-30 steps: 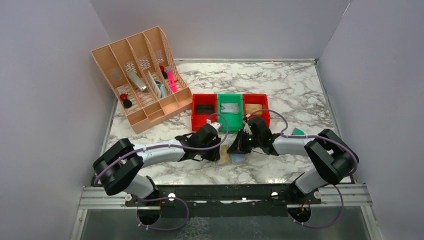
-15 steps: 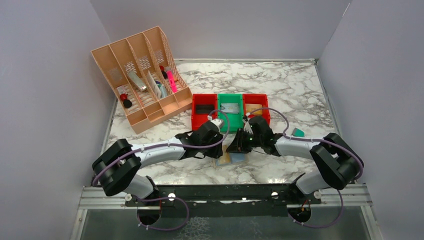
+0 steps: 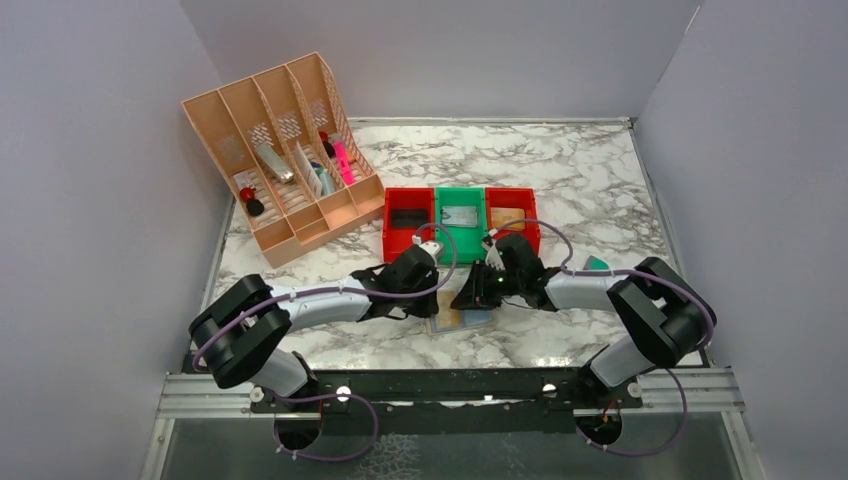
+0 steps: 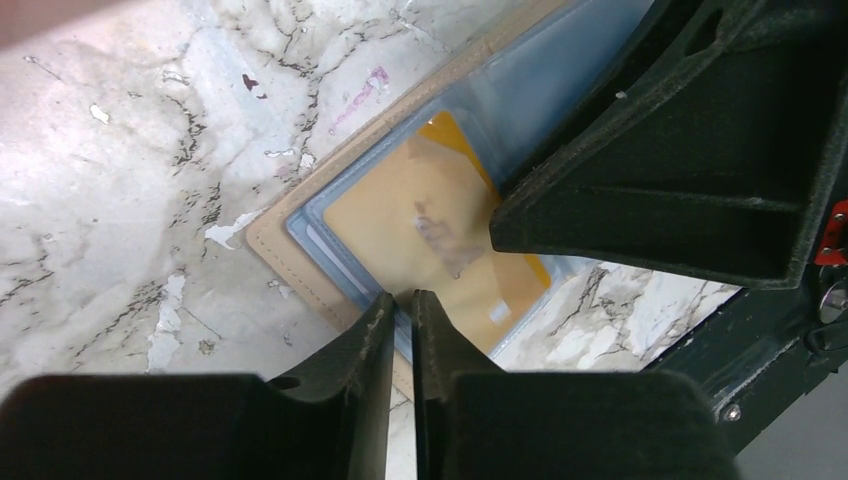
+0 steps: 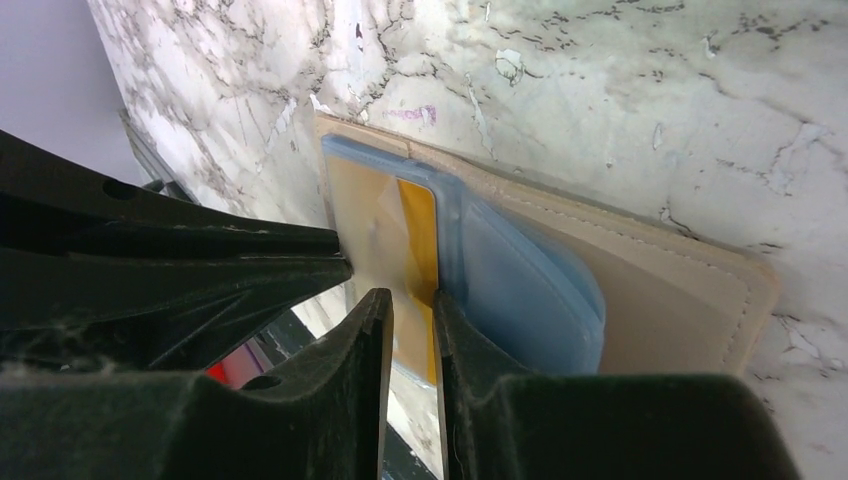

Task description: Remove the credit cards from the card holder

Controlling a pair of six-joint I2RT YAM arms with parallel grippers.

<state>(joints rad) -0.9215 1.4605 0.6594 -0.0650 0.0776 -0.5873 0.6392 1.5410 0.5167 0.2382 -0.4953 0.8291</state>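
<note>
Near centre on the marble counter point(image 3: 600, 190), the tan card holder point(image 3: 462, 318) lies open, probably floppy; pinch its stiff yellow card point(image 4: 400, 225) edgewise. Narrow slits on left pincer point(image 4: 403, 295) and right pincer point(image 5: 412, 295); grip unclear.

Table point(image 3: 600, 180): card holder point(image 3: 462, 320) lies open and flat near the front edge, at centre. Left gripper point(image 4: 402, 298) is over its left part and right gripper point(image 5: 412, 300) over its right part, fingertips close together. 1 card point(image 4: 420, 215) lies on the holder's inner panel, below both sets of fingertips. Behind the holder 3 bins stand side by side in 1 row: left bin point(image 3: 405, 244), middle bin point(image 3: 466, 240), right bin point(image 3: 533, 225). At rear left stands an organizer point(image 3: 290, 240) with 4 slots, set at an angle, its right corner just beside the left bin; small items sit in its slots. A small object point(image 3: 597, 264) lies right of the bins, just behind the right forearm.
</note>
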